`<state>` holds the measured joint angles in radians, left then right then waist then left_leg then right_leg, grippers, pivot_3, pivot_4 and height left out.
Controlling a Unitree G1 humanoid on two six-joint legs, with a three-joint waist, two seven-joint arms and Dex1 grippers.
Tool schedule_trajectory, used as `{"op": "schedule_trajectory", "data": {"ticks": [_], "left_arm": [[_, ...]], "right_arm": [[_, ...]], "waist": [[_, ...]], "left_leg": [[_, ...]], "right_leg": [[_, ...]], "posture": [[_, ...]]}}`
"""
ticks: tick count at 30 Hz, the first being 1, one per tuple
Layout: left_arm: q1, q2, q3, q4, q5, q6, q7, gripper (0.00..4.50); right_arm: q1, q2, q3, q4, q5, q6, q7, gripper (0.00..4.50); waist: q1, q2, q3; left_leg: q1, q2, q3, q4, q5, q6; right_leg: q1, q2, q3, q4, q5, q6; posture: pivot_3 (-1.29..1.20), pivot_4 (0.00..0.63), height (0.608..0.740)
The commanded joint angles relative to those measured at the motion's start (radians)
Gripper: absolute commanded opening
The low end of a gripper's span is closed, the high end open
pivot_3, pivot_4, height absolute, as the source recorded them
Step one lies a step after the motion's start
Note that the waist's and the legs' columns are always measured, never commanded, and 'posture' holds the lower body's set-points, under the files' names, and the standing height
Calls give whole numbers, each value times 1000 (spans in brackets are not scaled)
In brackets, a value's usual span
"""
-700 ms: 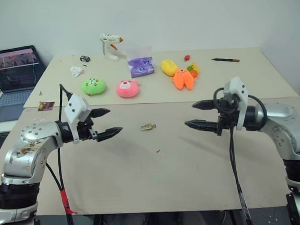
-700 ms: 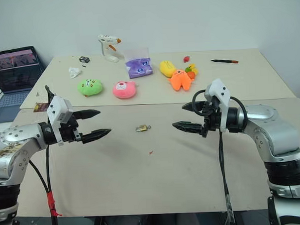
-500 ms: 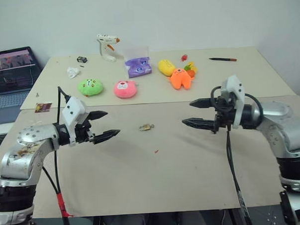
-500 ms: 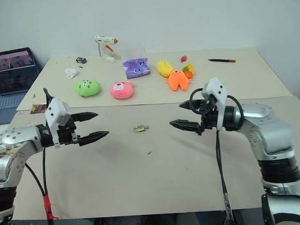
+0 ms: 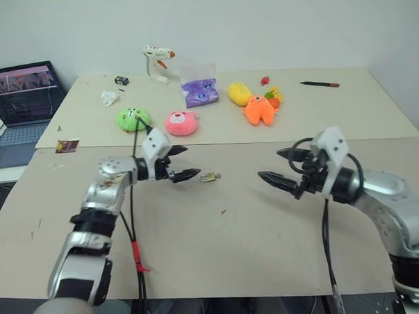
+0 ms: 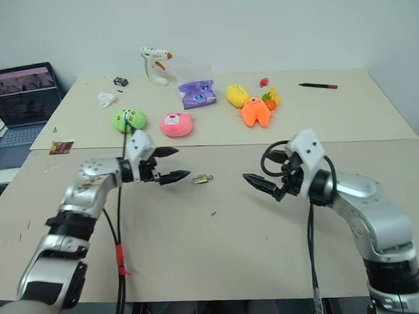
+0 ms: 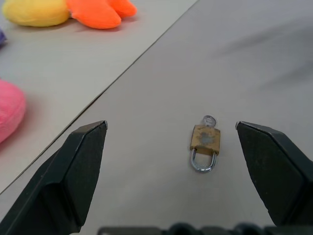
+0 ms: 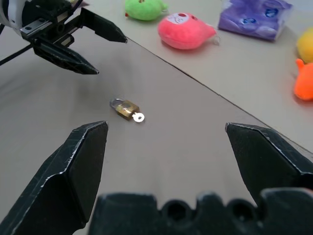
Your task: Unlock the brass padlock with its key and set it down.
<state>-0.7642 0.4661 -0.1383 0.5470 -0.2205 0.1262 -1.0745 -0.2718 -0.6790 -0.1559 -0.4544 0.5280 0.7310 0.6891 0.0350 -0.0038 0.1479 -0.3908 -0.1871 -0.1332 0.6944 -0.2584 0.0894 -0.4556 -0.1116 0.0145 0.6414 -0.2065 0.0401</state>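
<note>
- Head views: the small golden-brass padlock (image 5: 208, 176) with a thin silvery shackle lies on the beige paper-covered table (image 5: 221, 254), at three o'clock from the left gripper (image 5: 182, 163), just beside its spread black fingertips. The right gripper (image 5: 280, 165), jaws wide and empty, is at three o'clock of the lock, well apart.
- Left wrist view: the padlock lies flat between the open fingers (image 7: 68, 176), the tiny silvery key (image 7: 209, 120) at its body's end.
- Right wrist view: padlock with key head beyond the open fingers (image 8: 73, 169); a pink plush toy (image 8: 185, 32) sits farther off.
</note>
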Motion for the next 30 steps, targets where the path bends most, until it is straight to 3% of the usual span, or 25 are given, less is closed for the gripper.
{"op": "schedule_trajectory", "data": {"ticks": [1,6,13,30], "left_arm": [[-96,-60,-34,154,57,-146,-56,4500],[-176,-112,-72,319,127,-294,-134,4500],[-235,-112,-69,463,185,-374,-160,4500],[-212,-99,-36,558,235,-385,-116,4500]], "right_arm": [[46,-4,-91,-111,35,26,-60,4491],[99,-9,-137,-169,53,49,-107,4491],[145,-15,-178,-210,74,61,-142,4491],[102,-40,-143,-154,67,40,-136,4491]], "waist": [[-2,0,0],[-10,-1,0],[-24,-1,0],[-23,-1,0]], "left_leg": [[0,0,0,0,0,0],[0,0,1,0,0,0],[0,1,2,1,0,1],[0,1,2,1,-1,2]], "right_leg": [[0,0,0,0,0,0],[0,-1,2,0,0,0],[0,0,2,0,0,0],[0,0,2,1,0,1]], "posture": [[0,150,740],[0,150,740],[0,150,740],[0,150,740]]}}
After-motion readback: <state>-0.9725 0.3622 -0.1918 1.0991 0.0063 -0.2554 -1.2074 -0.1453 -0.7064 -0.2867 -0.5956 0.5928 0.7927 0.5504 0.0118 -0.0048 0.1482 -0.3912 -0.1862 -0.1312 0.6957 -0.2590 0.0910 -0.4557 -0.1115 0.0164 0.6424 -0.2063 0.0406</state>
